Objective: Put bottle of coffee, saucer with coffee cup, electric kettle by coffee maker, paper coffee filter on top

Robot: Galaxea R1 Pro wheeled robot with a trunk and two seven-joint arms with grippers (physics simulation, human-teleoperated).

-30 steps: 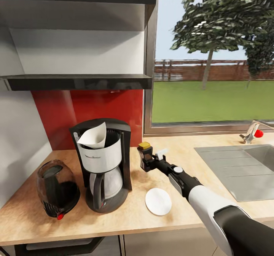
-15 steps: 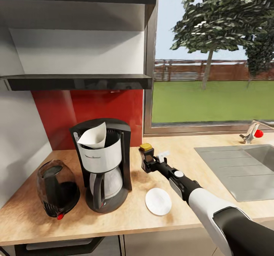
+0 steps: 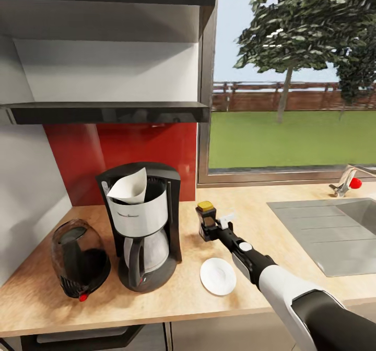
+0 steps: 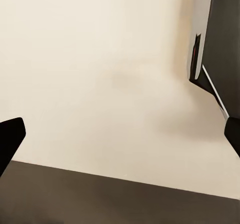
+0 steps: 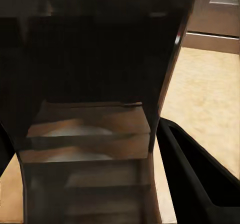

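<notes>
The right gripper [image 3: 210,229] was seen closed around the bottle of coffee [image 3: 207,216], held upright just above the countertop [image 3: 250,205], right of the coffee maker [image 3: 142,220] and behind the saucer [image 3: 218,276]. The bottle should be lowered level until its base is seated, clear of the saucer, before the fingers are parted. The left gripper was open.

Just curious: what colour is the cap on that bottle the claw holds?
Yellow; the cap tops a dark bottle, clearest in the head view.
</notes>
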